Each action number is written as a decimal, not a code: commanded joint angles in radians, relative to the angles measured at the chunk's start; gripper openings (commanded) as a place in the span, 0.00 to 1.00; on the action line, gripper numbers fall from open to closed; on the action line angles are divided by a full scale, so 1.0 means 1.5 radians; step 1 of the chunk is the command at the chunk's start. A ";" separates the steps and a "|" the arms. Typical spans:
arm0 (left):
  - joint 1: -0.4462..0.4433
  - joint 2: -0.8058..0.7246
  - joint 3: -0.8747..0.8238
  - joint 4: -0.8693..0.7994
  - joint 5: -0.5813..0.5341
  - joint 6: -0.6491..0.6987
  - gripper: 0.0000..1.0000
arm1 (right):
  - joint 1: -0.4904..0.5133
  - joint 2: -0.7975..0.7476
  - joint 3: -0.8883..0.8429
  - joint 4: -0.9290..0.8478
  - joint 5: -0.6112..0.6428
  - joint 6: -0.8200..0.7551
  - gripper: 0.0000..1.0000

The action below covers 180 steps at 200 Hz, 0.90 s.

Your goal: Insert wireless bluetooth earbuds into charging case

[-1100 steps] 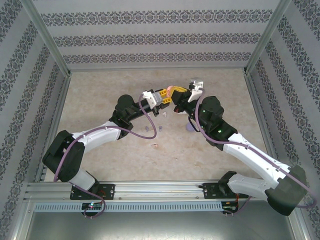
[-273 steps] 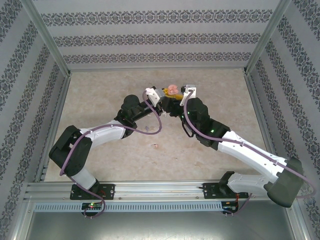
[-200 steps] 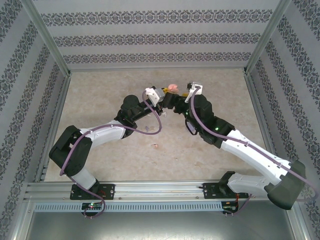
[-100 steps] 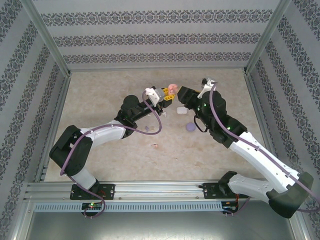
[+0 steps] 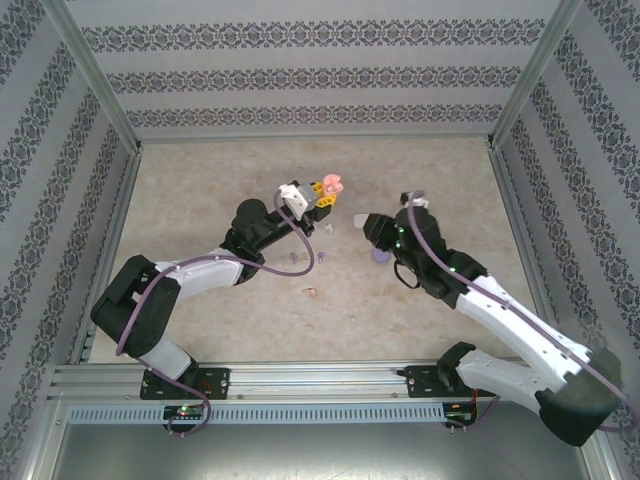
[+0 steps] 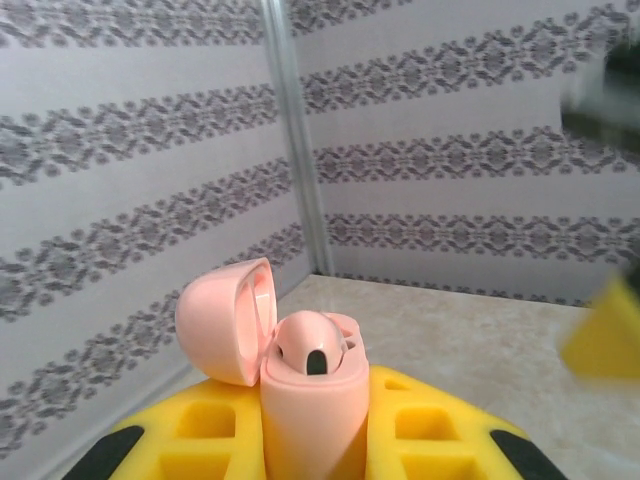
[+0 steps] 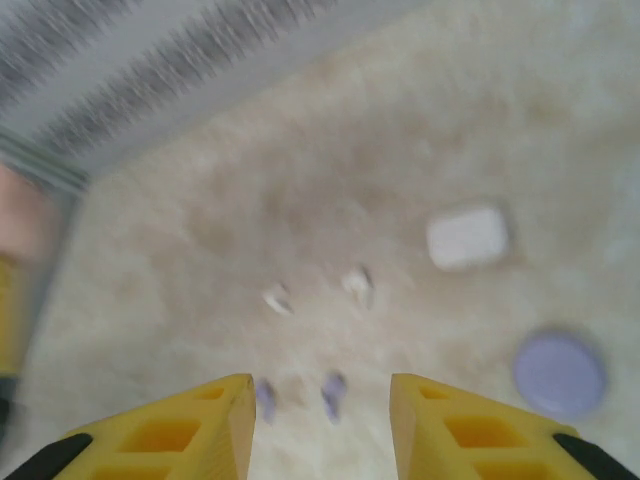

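Left gripper [image 5: 326,187], from above, pinches the open pink charging case [image 5: 334,183]; the right gripper [image 5: 366,224] hangs spread and empty. One pink earbud [image 5: 312,292] lies on the table [image 5: 200,190] toward the bases, nearer the right gripper than the left. Left wrist: yellow fingers [image 6: 200,430] clamp the case, its lid [image 6: 225,320] tipped back. Right wrist: purple earbuds [image 7: 333,393] lie just ahead of the parted fingers [image 7: 170,435].

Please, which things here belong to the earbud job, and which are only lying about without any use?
Job: pink case, lid open, in the left end effector; white case; purple case; white earbuds; purple earbuds; pink earbud.
Not of the job: patterned walls; metal frame.
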 commanded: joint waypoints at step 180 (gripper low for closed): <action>0.123 -0.165 -0.122 0.084 -0.114 -0.082 0.00 | 0.287 0.469 0.141 0.003 -0.099 0.083 0.52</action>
